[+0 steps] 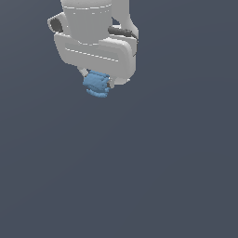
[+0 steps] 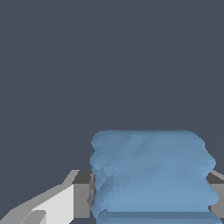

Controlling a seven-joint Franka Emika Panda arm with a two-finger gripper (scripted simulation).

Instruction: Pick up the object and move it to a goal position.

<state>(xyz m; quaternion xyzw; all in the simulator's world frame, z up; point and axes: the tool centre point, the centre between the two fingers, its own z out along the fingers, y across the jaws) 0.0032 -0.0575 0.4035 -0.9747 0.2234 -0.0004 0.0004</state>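
The white gripper point(image 1: 98, 86) hangs near the top of the exterior view, its bulky housing pointing downward, and the light-blue object point(image 1: 97, 84) sits directly beneath that housing, tucked up against its underside. The jaws are closed on the object: in the wrist view a grey finger point(image 2: 82, 194) presses flat against one side of the object point(image 2: 151, 175), and a sliver of the opposite finger point(image 2: 217, 192) shows touching the other side. The object is blocky with faint horizontal ridges running across its face, and it is much smaller than the gripper above it. Its lower edge juts a little below the fingertips in the exterior view. Around the gripper and below the object there is only a plain dark grey-blue ground, with no seam or edge that tells whether the object is touching any surface.
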